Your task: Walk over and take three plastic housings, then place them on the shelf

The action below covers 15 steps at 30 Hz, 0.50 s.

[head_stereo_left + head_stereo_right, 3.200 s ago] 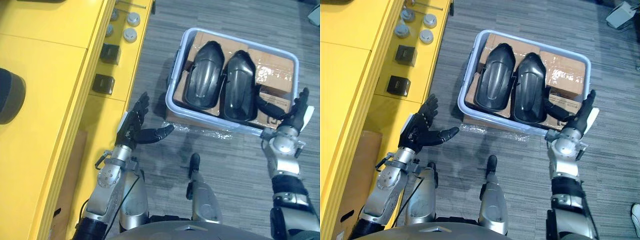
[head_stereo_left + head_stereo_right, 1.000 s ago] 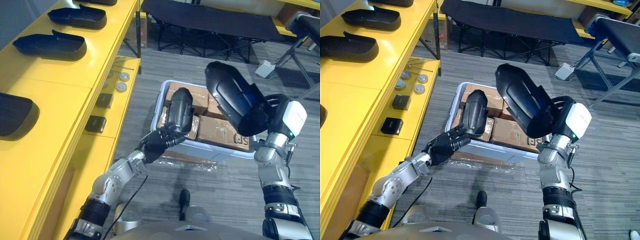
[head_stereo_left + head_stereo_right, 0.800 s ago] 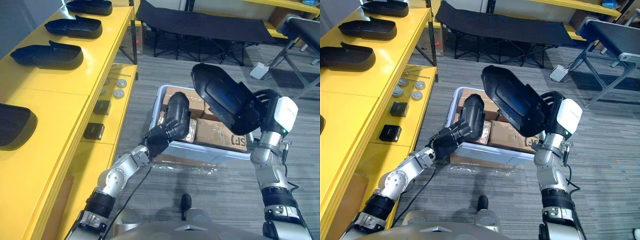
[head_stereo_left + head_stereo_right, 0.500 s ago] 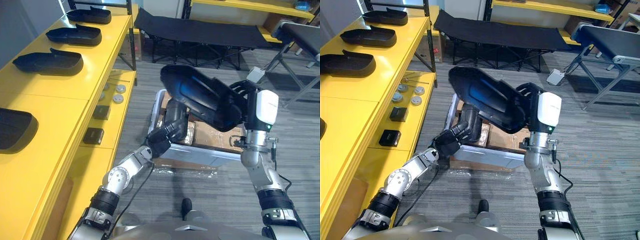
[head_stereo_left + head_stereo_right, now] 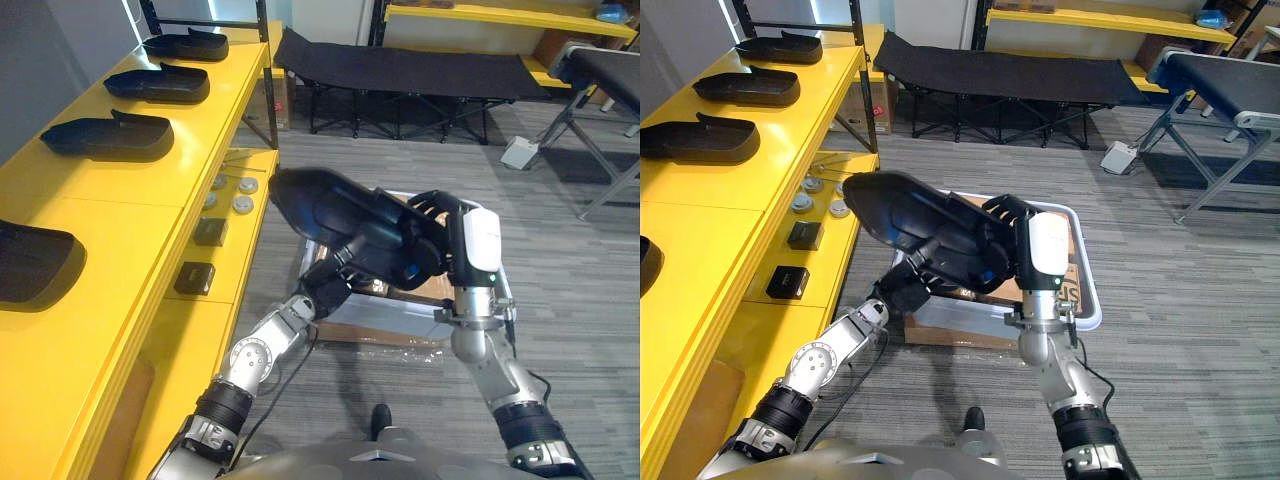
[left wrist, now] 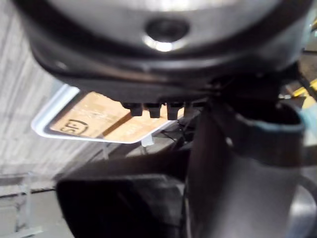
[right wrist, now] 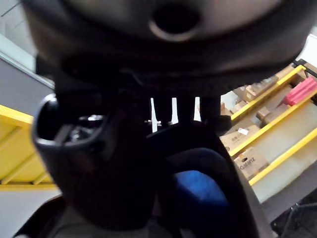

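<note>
left eye view: my right hand (image 5: pixel 440 215) curls round a glossy black curved housing (image 5: pixel 330 205), held above the pale plastic bin (image 5: pixel 395 322) beside the yellow shelf (image 5: pixel 150 190). the left hand (image 5: pixel 328 290) sits beneath it and i cannot tell its grip. left wrist view: tan cardboard (image 6: pixel 94 119) lies in the bin.

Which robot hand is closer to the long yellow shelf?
Left. The left hand is at the bin's edge on the side facing the yellow shelf. The right hand is farther away, above the bin, gripping a black housing.

Grey carpet flr (image 5: pixel 585 300), yellow shelf (image 5: pixel 125 205), blk cot (image 5: pixel 420 70)
</note>
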{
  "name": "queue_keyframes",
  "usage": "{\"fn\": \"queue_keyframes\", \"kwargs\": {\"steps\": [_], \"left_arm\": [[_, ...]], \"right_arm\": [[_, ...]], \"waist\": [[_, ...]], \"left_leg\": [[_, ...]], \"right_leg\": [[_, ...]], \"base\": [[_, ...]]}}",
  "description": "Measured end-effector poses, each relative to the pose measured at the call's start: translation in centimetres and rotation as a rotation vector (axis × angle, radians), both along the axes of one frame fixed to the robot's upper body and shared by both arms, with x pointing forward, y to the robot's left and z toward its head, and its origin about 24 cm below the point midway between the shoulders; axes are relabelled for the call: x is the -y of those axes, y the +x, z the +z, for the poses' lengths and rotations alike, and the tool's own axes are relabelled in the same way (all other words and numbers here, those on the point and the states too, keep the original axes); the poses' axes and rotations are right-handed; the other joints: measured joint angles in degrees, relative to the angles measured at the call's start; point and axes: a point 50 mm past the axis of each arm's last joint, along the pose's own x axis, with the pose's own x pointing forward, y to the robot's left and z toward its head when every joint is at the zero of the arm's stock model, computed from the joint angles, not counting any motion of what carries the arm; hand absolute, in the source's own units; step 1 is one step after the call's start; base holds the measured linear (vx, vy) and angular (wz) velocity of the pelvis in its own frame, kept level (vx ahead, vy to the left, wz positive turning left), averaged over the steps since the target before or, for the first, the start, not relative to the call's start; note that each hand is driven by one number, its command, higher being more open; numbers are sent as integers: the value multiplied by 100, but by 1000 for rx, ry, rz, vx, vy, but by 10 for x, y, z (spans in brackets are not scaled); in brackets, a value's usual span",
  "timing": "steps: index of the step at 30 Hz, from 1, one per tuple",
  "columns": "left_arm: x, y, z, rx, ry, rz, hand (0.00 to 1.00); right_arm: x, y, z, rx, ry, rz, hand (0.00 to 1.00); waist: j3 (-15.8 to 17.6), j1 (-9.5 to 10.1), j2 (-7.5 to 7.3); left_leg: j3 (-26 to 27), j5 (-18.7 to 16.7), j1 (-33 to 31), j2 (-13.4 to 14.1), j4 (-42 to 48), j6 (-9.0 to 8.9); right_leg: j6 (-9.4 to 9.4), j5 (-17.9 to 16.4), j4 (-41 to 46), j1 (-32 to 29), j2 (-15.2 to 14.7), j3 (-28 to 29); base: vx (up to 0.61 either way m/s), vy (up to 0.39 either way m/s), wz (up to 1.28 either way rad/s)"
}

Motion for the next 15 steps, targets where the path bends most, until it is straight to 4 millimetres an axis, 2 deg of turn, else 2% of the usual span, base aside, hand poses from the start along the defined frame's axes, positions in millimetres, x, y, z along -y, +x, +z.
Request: {"fn": "queue_keyframes", "kwargs": {"steps": [4,5,11,15], "left_arm": [[-4,4,5,2,-104,87,100],[-6,5,6,1,-128,111,0],[-9,7,9,13,-146,146,0],[-6,5,9,58,-103,98,0]], "right_arm": [[-9,-7,-9,-39,39,24,0],[-11,-7,-10,-41,67,22,0],[-20,-9,-12,-45,123,27,0],[-19,-12,-15,-51,158,13,0]], "waist": [[-42,-3,53],[-45,-5,56],[-50,1,51],[-65,5,37]], "left_leg": [[-5,12,-1,-45,-7,18],[-5,15,0,-54,-9,23],[-32,40,-10,-68,-36,28],[-60,82,-7,-72,-89,25]], "right_leg": [[14,9,-3,-1,-45,-11],[17,10,-3,0,-54,-13],[21,13,-5,0,-71,-43],[21,13,-8,-2,-73,-75]], "base": [[-5,8,0],[0,0,0],[-23,14,1],[-15,6,4]]}}
